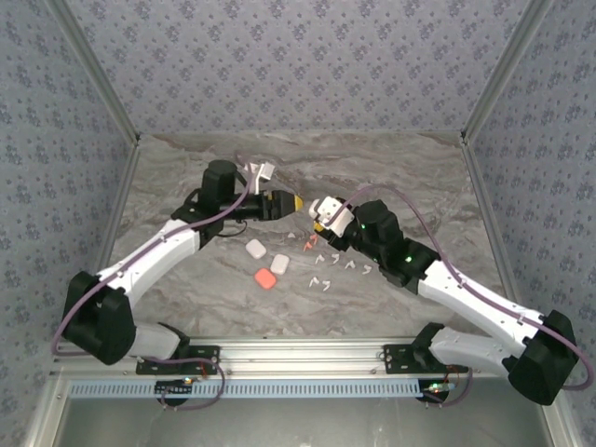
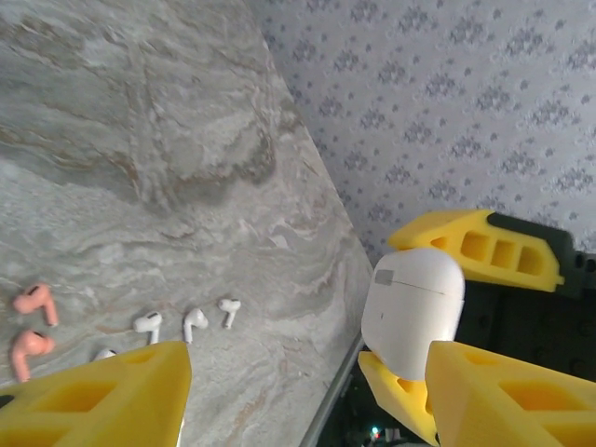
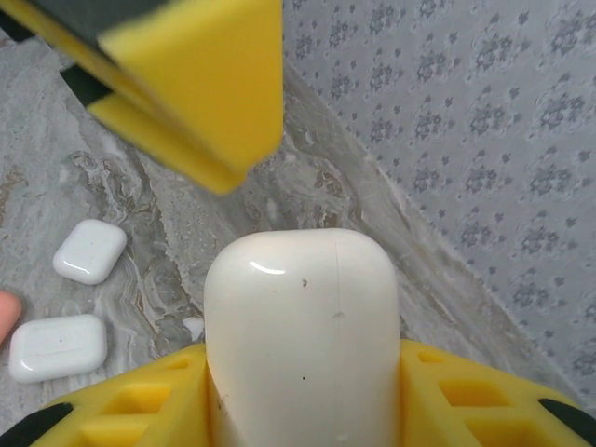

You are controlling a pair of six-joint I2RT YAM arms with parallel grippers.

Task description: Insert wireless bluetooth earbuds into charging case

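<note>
My right gripper (image 1: 323, 210) is shut on a closed white charging case (image 3: 303, 326), which stands up between its yellow fingers (image 3: 130, 405), held above the table. In the left wrist view the same case (image 2: 413, 307) hangs at the right. My left gripper (image 1: 291, 202) faces it from the left, a short way off, and stands open (image 2: 312, 377) with nothing between its fingers. On the marble table lie white earbuds (image 2: 194, 321) and two coral-red earbuds (image 2: 35, 303). In the top view the earbuds (image 1: 333, 264) are scattered in front of both grippers.
Two closed white cases (image 1: 254, 249) (image 1: 279, 264) and a coral case (image 1: 265, 278) lie on the table below the left gripper. The white ones also appear in the right wrist view (image 3: 90, 250) (image 3: 58, 347). Patterned walls (image 1: 298, 65) enclose the table on three sides.
</note>
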